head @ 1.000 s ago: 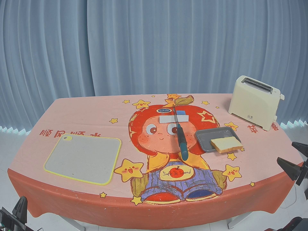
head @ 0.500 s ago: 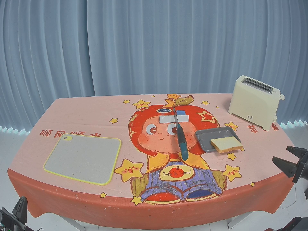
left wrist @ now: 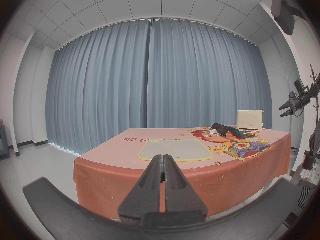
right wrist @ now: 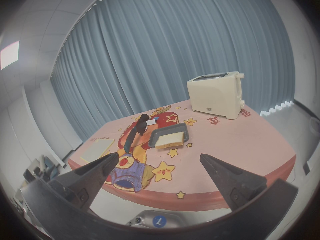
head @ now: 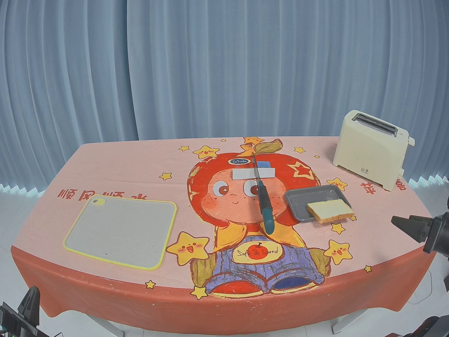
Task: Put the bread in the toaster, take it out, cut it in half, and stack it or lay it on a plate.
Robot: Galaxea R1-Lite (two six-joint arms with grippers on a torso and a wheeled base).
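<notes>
– Table (head: 117,174) first. What is on it?
– I see a pink cloth with a cartoon on it. A grey cutting board (head: 120,230) with a yellow rim lies at the near left. A cream toaster (head: 372,148) stands at the far right.
– And the bread?
– A grey tray (head: 311,197) sits right of the middle. The knife (head: 264,202) lies just left of it, blue handle toward the robot. The bread slice (head: 330,210) lies on the tray's near right corner and sticks out over the rim.
– Your grippers?
– My right gripper (right wrist: 158,156) hangs off the table's right edge, fingers wide apart, holding nothing. My left gripper (left wrist: 162,157) is low by the near left corner, fingers pressed together.
</notes>
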